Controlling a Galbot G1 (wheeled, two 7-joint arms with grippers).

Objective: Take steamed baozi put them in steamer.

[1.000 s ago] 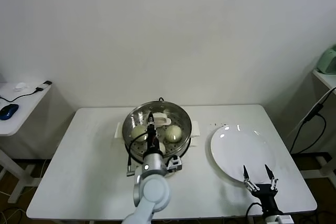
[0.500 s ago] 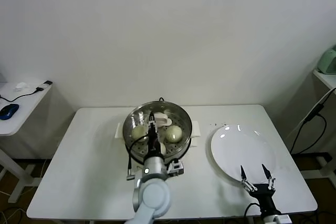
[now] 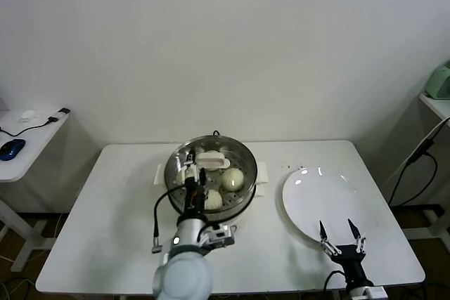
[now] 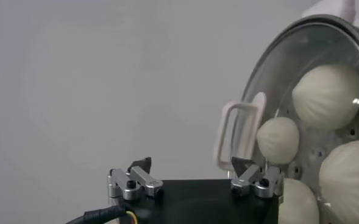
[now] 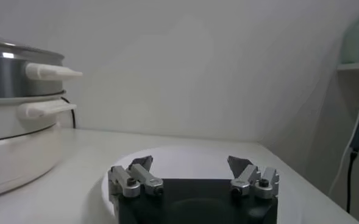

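Side table: a small white table (image 3: 28, 142) at the far left of the head view carries a blue mouse (image 3: 11, 148); neither wrist view shows it.
Table: the main white table (image 3: 119, 223) bears the steamer and the plate.
Left gripper: the left gripper (image 3: 190, 183) reaches over the near-left rim of the steamer, fingers spread apart and holding nothing; its own wrist view (image 4: 191, 173) shows the two fingertips wide apart, one of them in front of the pot's edge.
Steamer: the steel steamer (image 3: 242, 160) stands at the middle of the table toward the back, white side handles out on each flank. The right wrist view shows only its outer wall and handles (image 5: 8, 79), not the inside.
Steamed baozi: the head view shows two clearly on the perforated tray, one right of centre (image 3: 233, 178) and one nearer (image 3: 212, 200); of the others, one is hidden by the arm and one partly by a white handle. The left wrist view shows four inside the pot (image 4: 325, 96), close together.
Plate: a flat white plate (image 3: 325, 201) lies right of the steamer, apart from it.
Right gripper: the right gripper (image 3: 338, 230) sits at the plate's near edge, fingers parted and empty; its wrist view (image 5: 191, 169) shows the plate just beyond them.
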